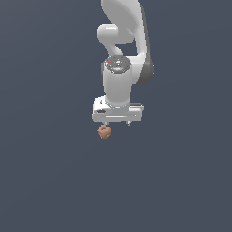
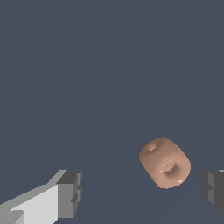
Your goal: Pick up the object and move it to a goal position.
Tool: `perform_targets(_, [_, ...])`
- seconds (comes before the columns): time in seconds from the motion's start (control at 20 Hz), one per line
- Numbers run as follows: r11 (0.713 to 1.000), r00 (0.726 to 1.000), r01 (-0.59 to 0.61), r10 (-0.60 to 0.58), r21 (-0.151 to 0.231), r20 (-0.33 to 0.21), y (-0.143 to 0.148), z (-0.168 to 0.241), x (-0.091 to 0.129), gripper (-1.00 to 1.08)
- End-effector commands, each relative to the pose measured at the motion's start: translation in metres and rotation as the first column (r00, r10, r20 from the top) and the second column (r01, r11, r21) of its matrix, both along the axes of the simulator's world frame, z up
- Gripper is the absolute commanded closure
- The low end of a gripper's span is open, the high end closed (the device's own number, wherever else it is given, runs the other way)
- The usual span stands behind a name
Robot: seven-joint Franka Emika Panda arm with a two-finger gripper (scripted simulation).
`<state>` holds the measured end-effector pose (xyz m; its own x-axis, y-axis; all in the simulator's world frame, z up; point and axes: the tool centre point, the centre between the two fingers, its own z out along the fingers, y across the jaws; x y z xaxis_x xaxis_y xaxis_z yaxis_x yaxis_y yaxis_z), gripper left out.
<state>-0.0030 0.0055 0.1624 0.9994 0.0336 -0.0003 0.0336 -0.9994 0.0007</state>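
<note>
Fingers of the gripper stand spread apart and clasp nothing, one cut off at the wrist view's edge. Between them, nearer that cropped finger, lies the brown-orange ball, untouched. Beyond, the arm runs out of frame.

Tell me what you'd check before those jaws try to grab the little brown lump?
1. Jaws open wide: ok, the gripper shows a broad gap.
2. Brown-orange ball lies between the fingers: ok in the wrist view.
3. Ball centred in the gap: not ok, it sits nearer one finger.
4. Gripper low enough to close: cannot tell.
5. Ball free, nothing touching it: ok.
6. Goal position visible: not ok, no marker shows.
</note>
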Motion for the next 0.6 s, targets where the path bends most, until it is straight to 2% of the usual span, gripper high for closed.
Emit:
perform_targets(0.0, [1.0,1.0,0.0,0.0,0.0,0.0,0.0,0.0,0.0,-0.92])
perform_targets(0.55, [1.0,1.0,-0.016,0.016,-0.026,0.005,-0.006,0.01,-0.002,-0.92])
